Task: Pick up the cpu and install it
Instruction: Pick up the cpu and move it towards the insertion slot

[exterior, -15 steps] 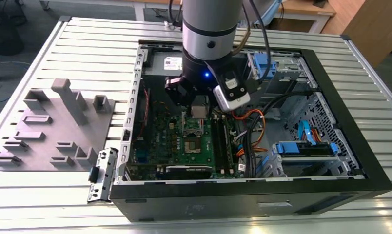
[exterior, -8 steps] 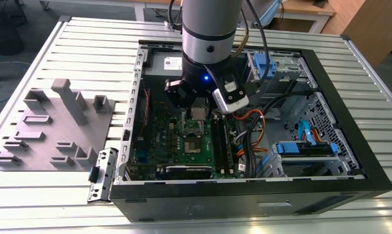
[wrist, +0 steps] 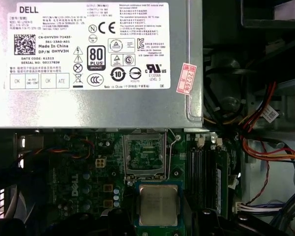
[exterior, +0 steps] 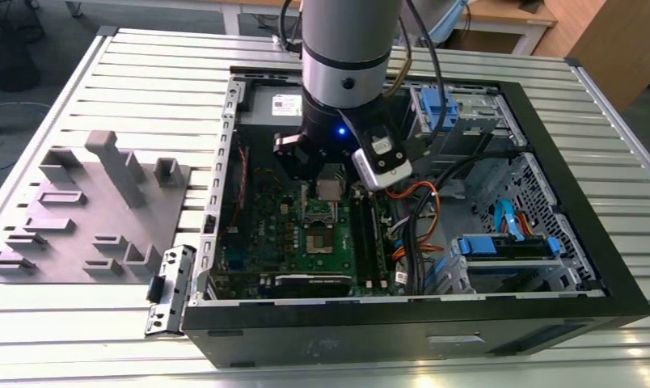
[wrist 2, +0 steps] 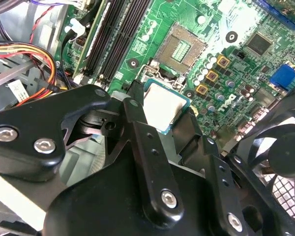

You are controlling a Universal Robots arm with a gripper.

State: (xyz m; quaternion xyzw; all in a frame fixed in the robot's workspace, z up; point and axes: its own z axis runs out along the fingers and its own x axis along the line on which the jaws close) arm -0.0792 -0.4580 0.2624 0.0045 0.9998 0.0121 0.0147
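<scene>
Silvery-grey, the cpu (wrist 2: 161,102) sits clamped between the gripper's (wrist 2: 163,114) black fingers (wrist 2: 136,118), over the green motherboard (wrist 2: 243,64) and just beside the open socket (wrist 2: 179,48). I judge this the carrying step. Seating it calls for squaring the chip over that socket and a gentle, level descent.

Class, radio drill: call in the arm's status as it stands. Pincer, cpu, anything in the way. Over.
Pincer shut on the cpu. It hangs above the motherboard, short of the open socket, not seated. The socket's raised metal frame stands between cpu and socket.
</scene>
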